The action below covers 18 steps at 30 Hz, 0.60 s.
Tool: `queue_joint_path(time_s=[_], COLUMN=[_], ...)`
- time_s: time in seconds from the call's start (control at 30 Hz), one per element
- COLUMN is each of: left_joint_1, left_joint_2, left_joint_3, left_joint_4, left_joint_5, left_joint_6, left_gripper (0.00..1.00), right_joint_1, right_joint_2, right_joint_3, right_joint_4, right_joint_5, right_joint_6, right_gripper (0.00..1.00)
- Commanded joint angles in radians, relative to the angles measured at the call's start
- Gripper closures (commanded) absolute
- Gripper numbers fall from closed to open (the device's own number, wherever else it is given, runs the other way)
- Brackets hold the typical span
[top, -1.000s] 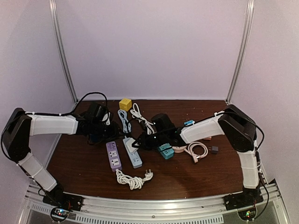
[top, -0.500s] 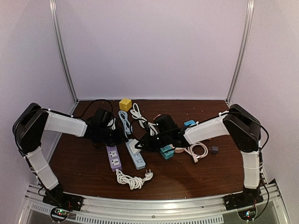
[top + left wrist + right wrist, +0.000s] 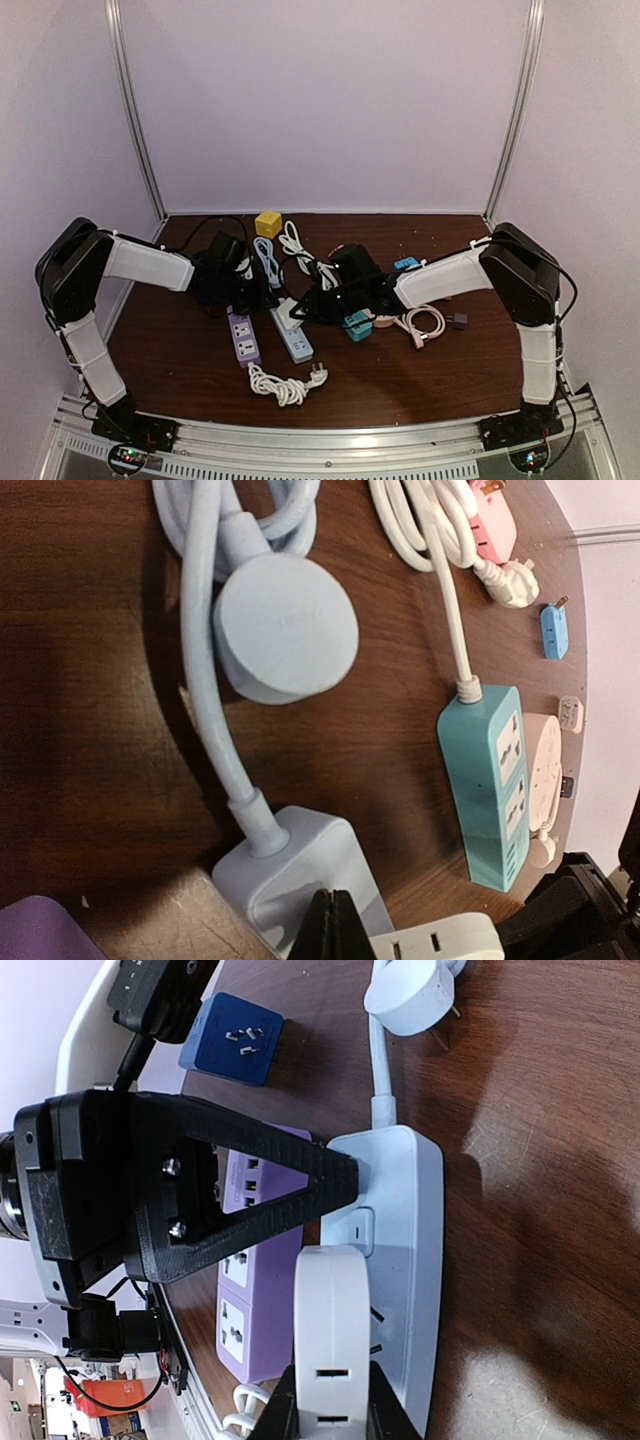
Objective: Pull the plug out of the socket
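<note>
The pulling step is in hand. The white plug [image 3: 332, 1310] is pinched from both sides by the right end effector [image 3: 332, 1415]. It is seated in the blue strip [image 3: 405, 1220], near the middle of the worktop [image 3: 400, 380]. In the top view the plug is at the 12 o'clock end of the strip. In the right wrist view two dark slots are seen in the strip face beside the plug.

The left end effector [image 3: 340, 1178] is pressed together, with nothing between its fingers. Its tip is set against the strip, at about 10 o'clock from the plug in the top view. It is judged that the strip is being held down by it.

For the next move, the plug should be drawn straight away from the strip face, along the pins and without tilt, while the strip is pressed down by the left tip. If this pressure is lost, the strip may be lifted together with the plug. The purple strip [image 3: 250, 1310] lies just beside the blue one, at 9 o'clock in the top view, and should not be disturbed.
</note>
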<state>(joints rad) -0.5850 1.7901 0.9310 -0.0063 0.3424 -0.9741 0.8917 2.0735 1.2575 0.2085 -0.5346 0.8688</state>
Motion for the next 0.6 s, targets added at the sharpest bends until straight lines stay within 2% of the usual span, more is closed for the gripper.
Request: queue_joint_path(time_s=[0.0, 0.57], left_joint_1=[-0.013, -0.03], left_joint_2=[0.026, 0.023], left_joint_3=[0.038, 0.018], left_joint_4=[-0.11, -0.206], left_joint_5=[-0.051, -0.095], left_joint_6=[0.018, 0.045], left_gripper=[1.0, 1.0], right_joint_1=[0.005, 0.001], right_joint_2=[-0.05, -0.05], right_joint_3=[0.002, 0.04], right_joint_4=[-0.054, -0.017], right_joint_5=[0.02, -0.006], right_joint_6=[-0.011, 0.001], right_gripper=[0.99, 1.0])
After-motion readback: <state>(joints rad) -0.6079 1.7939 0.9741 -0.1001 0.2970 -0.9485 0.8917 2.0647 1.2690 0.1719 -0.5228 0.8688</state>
